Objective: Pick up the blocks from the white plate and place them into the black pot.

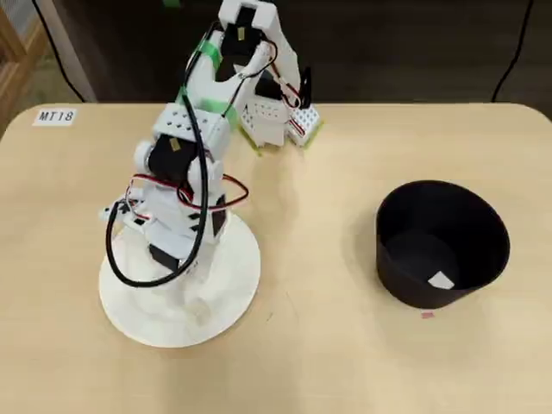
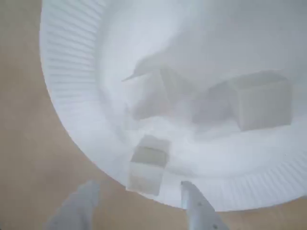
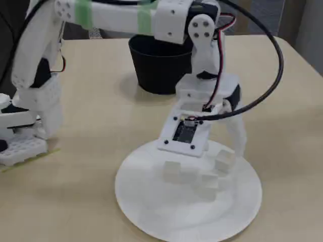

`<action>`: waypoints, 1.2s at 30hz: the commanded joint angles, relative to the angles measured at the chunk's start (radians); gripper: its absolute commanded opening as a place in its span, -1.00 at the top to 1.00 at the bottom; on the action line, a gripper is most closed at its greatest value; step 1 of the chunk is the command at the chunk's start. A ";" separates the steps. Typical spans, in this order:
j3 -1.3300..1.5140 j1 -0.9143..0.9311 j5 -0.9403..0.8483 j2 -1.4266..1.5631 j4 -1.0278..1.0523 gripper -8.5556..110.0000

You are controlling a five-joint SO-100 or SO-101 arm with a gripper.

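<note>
The white plate (image 1: 233, 289) lies at the left of the table in the overhead view; it also shows in the wrist view (image 2: 76, 91) and the fixed view (image 3: 151, 201). Three pale blocks lie on it: one near the rim (image 2: 147, 167), one in the middle (image 2: 148, 93), one to the right (image 2: 261, 98). In the fixed view they sit close together (image 3: 172, 169) (image 3: 207, 181) (image 3: 224, 159). My gripper (image 2: 139, 208) hangs open just above the plate, its fingertips (image 2: 199, 208) either side of the rim block and apart from it. The black pot (image 1: 448, 220) holds one block (image 1: 441, 280).
The arm's base (image 1: 276, 121) stands at the table's far edge in the overhead view. A small label (image 1: 56, 116) sits at the far left corner. The pot (image 3: 159, 65) stands behind the arm in the fixed view. A cable loops over the plate (image 1: 129, 272).
</note>
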 commanded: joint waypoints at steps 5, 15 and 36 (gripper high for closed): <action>-0.051 -0.008 -0.014 -0.020 0.031 0.37; -0.135 -0.017 -0.020 -0.106 0.035 0.38; -0.202 -0.038 0.035 -0.186 0.049 0.79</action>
